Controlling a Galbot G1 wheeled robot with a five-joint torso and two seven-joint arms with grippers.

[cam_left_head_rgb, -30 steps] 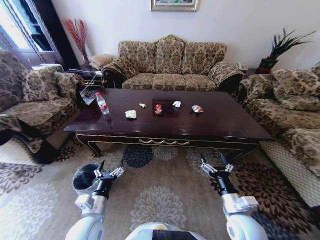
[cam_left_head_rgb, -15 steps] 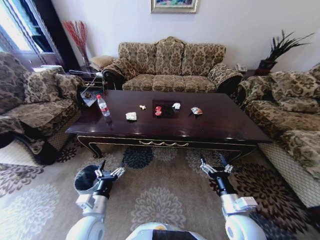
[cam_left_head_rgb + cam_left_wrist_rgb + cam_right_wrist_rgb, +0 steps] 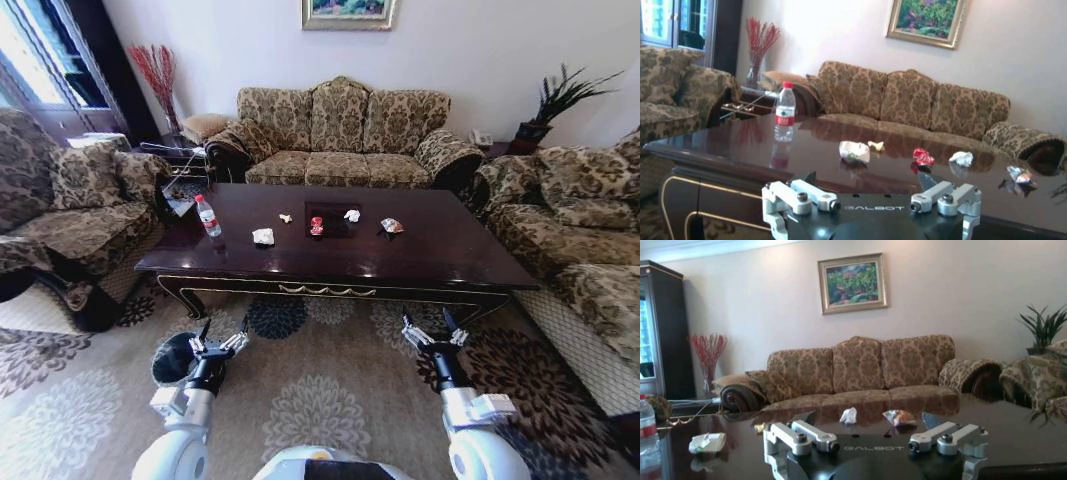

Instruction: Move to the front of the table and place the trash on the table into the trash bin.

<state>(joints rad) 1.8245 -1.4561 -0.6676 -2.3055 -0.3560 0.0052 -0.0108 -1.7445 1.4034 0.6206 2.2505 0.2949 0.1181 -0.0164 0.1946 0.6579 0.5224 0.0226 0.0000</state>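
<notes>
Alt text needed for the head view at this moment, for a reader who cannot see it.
A dark coffee table ringed by patterned sofas holds scattered trash: a clear bottle, two white paper wads, a red wrapper, a tiny scrap and a multicoloured wrapper. In front, over the carpet, both grippers are open, the left gripper beside a black-lined trash bin, the right gripper opposite.

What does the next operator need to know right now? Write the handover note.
Left gripper: open, empty, low over the carpet beside the trash bin.
Right gripper: open, empty, over the carpet short of the table.
On the table: bottle near the left end; white paper wad, yellowish scrap, red wrapper, second white wad and multicoloured wrapper mid-table.
Done: robot faces the table's front.
Left: every piece is untouched; all must go into the bin.
</notes>
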